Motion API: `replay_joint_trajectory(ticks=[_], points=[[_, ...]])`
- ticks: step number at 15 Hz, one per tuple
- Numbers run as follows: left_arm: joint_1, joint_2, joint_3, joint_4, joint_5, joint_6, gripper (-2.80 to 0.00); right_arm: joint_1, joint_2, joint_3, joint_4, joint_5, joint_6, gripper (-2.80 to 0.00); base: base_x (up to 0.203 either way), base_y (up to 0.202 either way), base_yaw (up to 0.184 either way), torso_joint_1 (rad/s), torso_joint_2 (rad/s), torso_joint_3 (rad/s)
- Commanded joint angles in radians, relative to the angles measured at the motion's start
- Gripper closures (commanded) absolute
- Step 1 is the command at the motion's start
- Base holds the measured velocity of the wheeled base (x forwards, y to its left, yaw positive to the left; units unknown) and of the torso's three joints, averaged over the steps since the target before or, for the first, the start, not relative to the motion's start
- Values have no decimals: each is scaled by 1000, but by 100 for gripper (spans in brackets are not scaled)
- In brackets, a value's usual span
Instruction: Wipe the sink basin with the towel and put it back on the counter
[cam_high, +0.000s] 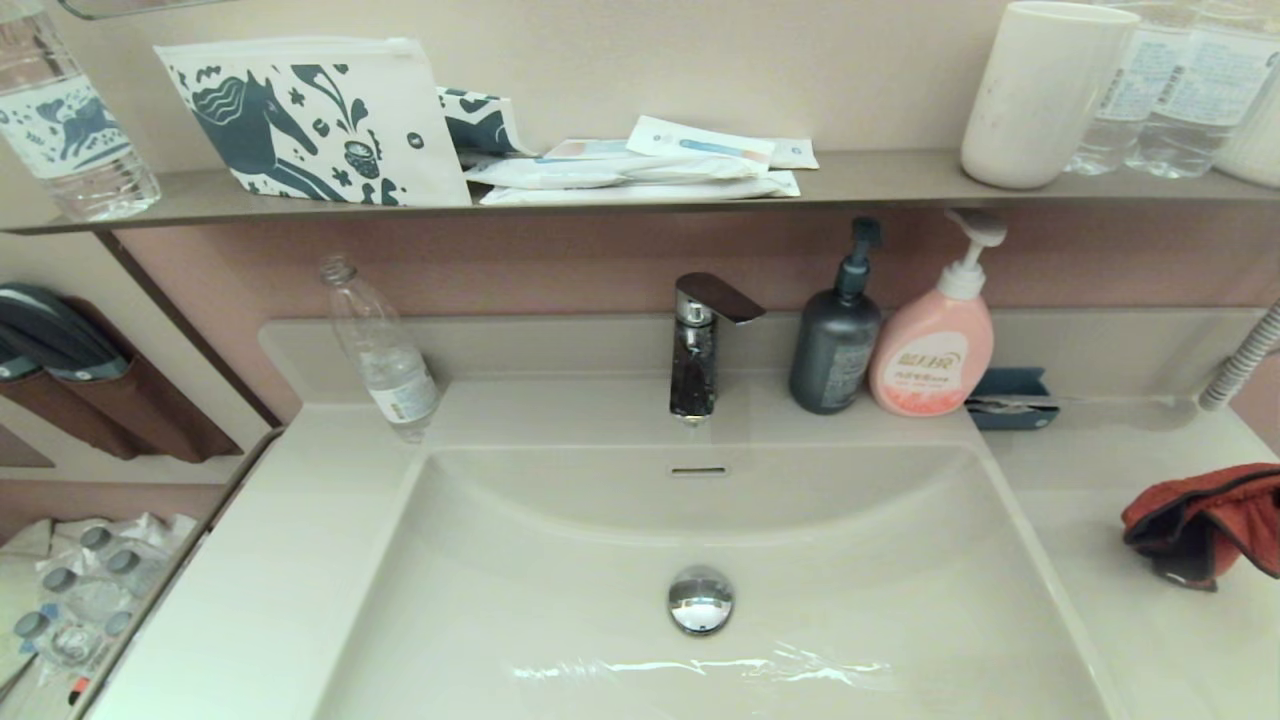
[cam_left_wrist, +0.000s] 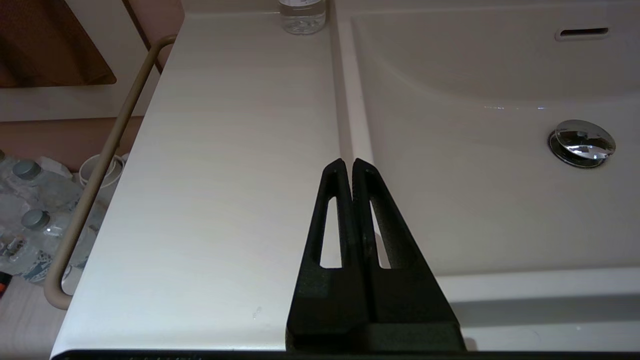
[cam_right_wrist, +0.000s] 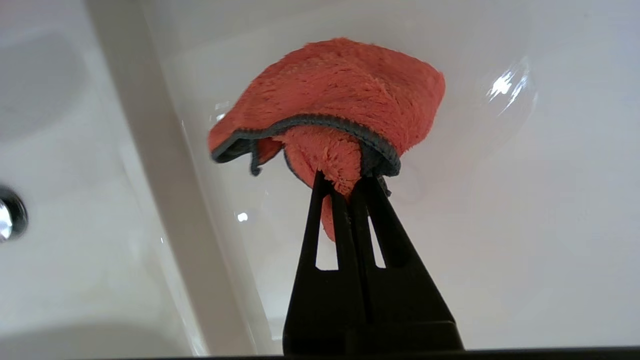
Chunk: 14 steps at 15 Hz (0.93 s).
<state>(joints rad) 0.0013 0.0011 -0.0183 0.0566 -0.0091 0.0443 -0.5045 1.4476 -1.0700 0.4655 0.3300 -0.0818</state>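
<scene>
The orange-red towel (cam_high: 1205, 515) with its dark grey edge is bunched over the counter (cam_high: 1130, 620) to the right of the sink basin (cam_high: 560, 560). In the right wrist view my right gripper (cam_right_wrist: 342, 180) is shut on a fold of the towel (cam_right_wrist: 345, 85), above the glossy counter (cam_right_wrist: 500, 225). I cannot tell whether the cloth touches the surface. The basin holds a chrome drain plug (cam_high: 700, 600) and an overflow slot (cam_high: 698, 470). My left gripper (cam_left_wrist: 348, 164) is shut and holds nothing, over the basin's left rim. Neither gripper shows in the head view.
A chrome faucet (cam_high: 700, 340), a dark pump bottle (cam_high: 835, 345), a pink pump bottle (cam_high: 935, 350) and a small blue holder (cam_high: 1010, 400) stand along the back ledge. A clear plastic bottle (cam_high: 385, 355) stands at back left. A rail (cam_left_wrist: 100, 165) runs beside the counter's left edge.
</scene>
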Motion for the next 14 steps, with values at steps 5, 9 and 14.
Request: replay_joint_trajectory(ticks=[5,9,14], points=[[0,0,0,0,0,0,0,83,65,-21,-91,-49,172,0,0,0,0,0,0,0],[0,0,0,0,0,0,0,123,66,-5,-97,-86,188,-280,0,0,0,0,0,0],[0,0,0,0,0,0,0,121,-15,-35,22,-92,184,-280,0,0,0,0,0,0]])
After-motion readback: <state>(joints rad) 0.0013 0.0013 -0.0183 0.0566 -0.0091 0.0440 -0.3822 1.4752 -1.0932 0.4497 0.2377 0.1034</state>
